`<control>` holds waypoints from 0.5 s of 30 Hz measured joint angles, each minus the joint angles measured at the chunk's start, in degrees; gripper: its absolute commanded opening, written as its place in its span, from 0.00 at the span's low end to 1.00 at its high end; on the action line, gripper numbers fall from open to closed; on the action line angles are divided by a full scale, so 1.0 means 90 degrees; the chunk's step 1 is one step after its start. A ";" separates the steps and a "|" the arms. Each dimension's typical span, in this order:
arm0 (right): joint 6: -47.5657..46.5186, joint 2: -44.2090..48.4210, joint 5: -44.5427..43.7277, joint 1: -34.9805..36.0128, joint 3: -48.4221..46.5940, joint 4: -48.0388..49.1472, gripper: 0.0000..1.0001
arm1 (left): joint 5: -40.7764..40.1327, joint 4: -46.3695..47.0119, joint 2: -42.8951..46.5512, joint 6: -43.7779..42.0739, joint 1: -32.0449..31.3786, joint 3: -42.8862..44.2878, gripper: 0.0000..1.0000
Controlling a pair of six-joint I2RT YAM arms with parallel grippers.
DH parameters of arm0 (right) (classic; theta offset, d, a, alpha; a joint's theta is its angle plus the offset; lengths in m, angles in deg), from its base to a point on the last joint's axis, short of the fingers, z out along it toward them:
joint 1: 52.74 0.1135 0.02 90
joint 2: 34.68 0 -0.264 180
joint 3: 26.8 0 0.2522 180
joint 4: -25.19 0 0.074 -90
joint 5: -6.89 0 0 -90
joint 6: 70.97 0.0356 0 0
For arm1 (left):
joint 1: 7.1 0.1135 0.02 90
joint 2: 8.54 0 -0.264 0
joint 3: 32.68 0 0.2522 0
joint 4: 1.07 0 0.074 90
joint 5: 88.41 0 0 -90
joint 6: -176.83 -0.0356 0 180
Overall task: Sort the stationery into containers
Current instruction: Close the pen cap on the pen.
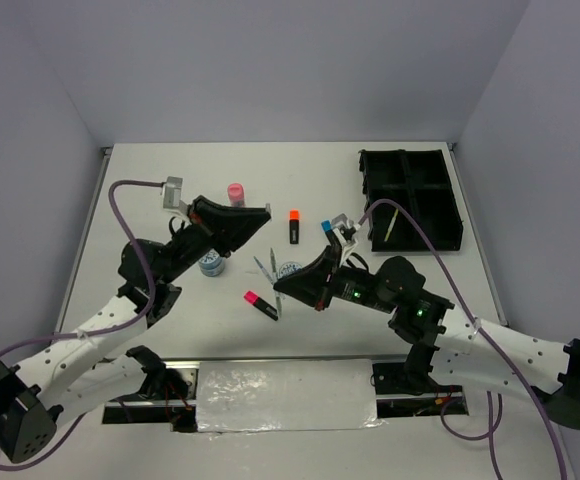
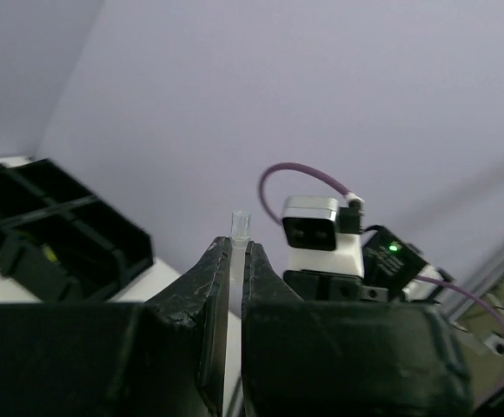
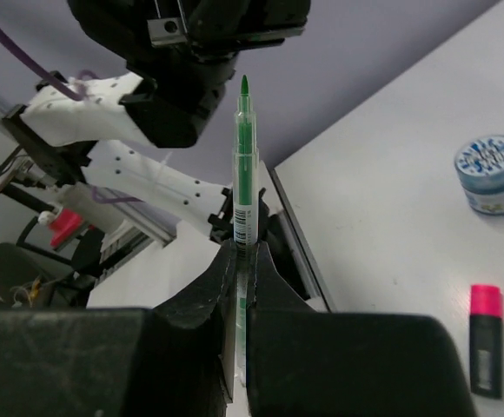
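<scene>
My right gripper (image 1: 278, 287) (image 3: 242, 248) is shut on a thin green-tipped pen (image 3: 243, 165) with a clear barrel; it shows in the top view (image 1: 263, 268) too. My left gripper (image 1: 268, 212) (image 2: 238, 248) is raised and shut on a thin clear piece (image 2: 239, 226); I cannot tell whether it is a pen or a cap. The pink highlighter (image 1: 261, 304) (image 3: 485, 339) lies near the right gripper. The orange highlighter (image 1: 294, 227) and blue highlighter (image 1: 328, 228) lie mid-table. Two patterned tubs (image 1: 211, 264) (image 1: 289, 270) and the pink bottle (image 1: 236, 192) stand on the table. The black tray (image 1: 410, 198) (image 2: 52, 234) holds a pale pen (image 1: 391, 224).
The right arm's wrist camera (image 2: 313, 230) faces my left gripper closely. One tub shows in the right wrist view (image 3: 490, 174). Purple cables loop over both arms. Grey walls enclose the white table (image 1: 150, 230) on three sides.
</scene>
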 measured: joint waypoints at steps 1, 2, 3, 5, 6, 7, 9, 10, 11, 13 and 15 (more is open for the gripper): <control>-0.0066 -0.0078 -0.0104 0.0126 -0.0121 -0.0005 0.00 | 0.0073 0.0066 0.0107 0.0070 -0.0005 -0.0027 0.00; -0.0134 -0.0146 -0.0187 0.0236 -0.0236 -0.0005 0.00 | 0.0129 0.0155 0.0211 0.0114 -0.0010 -0.0051 0.00; -0.0182 -0.0197 -0.0287 0.0321 -0.0316 -0.0002 0.00 | 0.0172 0.0221 0.0306 0.0141 -0.0019 -0.0070 0.00; -0.0262 -0.0245 -0.0461 0.0367 -0.0384 -0.0010 0.00 | 0.0250 0.0338 0.0454 0.0238 -0.0039 -0.0112 0.00; -0.0304 -0.0253 -0.0551 0.0369 -0.0386 -0.0024 0.00 | 0.0284 0.0367 0.0505 0.0272 -0.0049 -0.0124 0.00; -0.0340 -0.0253 -0.0622 0.0374 -0.0389 -0.0049 0.00 | 0.0291 0.0372 0.0544 0.0284 -0.0058 -0.0138 0.00; -0.0403 -0.0253 -0.0741 0.0376 -0.0406 -0.0129 0.00 | 0.0308 0.0369 0.0600 0.0296 -0.0080 -0.0192 0.00; -0.0437 -0.0253 -0.0777 0.0376 -0.0427 -0.0160 0.00 | 0.0313 0.0359 0.0617 0.0304 -0.0083 -0.0221 0.00; -0.0471 -0.0257 -0.0804 0.0376 -0.0461 -0.0197 0.00 | 0.0316 0.0342 0.0624 0.0311 -0.0085 -0.0248 0.00; -0.0520 -0.0287 -0.0831 0.0376 -0.0561 -0.0253 0.00 | 0.0316 0.0294 0.0634 0.0316 -0.0092 -0.0299 0.00; -0.0566 -0.0347 -0.0835 0.0376 -0.0685 -0.0277 0.00 | 0.0313 0.0216 0.0631 0.0316 -0.0092 -0.0308 0.00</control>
